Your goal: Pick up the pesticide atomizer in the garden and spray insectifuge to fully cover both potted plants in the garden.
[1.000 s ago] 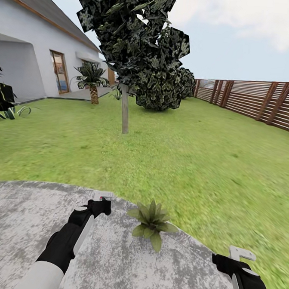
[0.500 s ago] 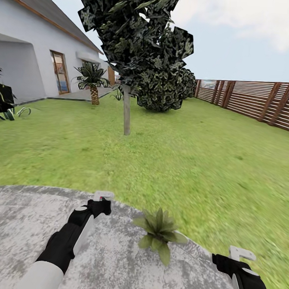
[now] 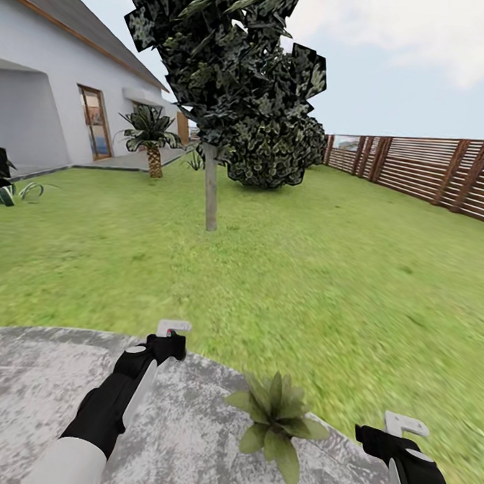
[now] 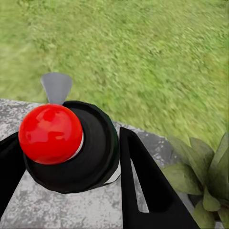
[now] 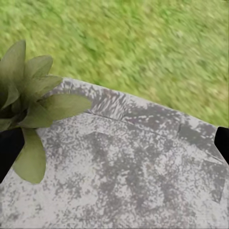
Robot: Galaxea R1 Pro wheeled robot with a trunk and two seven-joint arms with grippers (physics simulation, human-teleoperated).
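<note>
Grey, mottled stone makes up the round patio [image 3: 36, 394] in the foreground of the head view, its curved edge meeting a wide green lawn [image 3: 326, 277]. The left gripper [image 3: 169, 336] reaches out over the patio near that edge — in the left wrist view its two black fingers [image 4: 143, 181] sit on either side of the pesticide atomizer [image 4: 71, 143], a dark round body seen end-on with a glossy red top, so the pincer is pinching the bottle. A small grey nozzle-like tab rises just past the red top. One potted plant [image 3: 276, 421], a low rosette of broad pointed green leaves, sits on the stone near the patio's rim, between the two arms and nearer the right one; its leaves also show in the left wrist view [image 4: 202, 176] and in the right wrist view [image 5: 28, 109]. The right gripper [image 3: 402, 426] hangs over the rim at the lower right of the head view (whether its fingers are spread or pressed together I cannot tell — just dark corners show in the right wrist view). Farther off stand a dark-leaved tree [image 3: 216, 88] on a thin trunk, a small palm [image 3: 150, 134] beside a white house [image 3: 43, 98], and a brown slatted fence [image 3: 427, 172] along the right.
</note>
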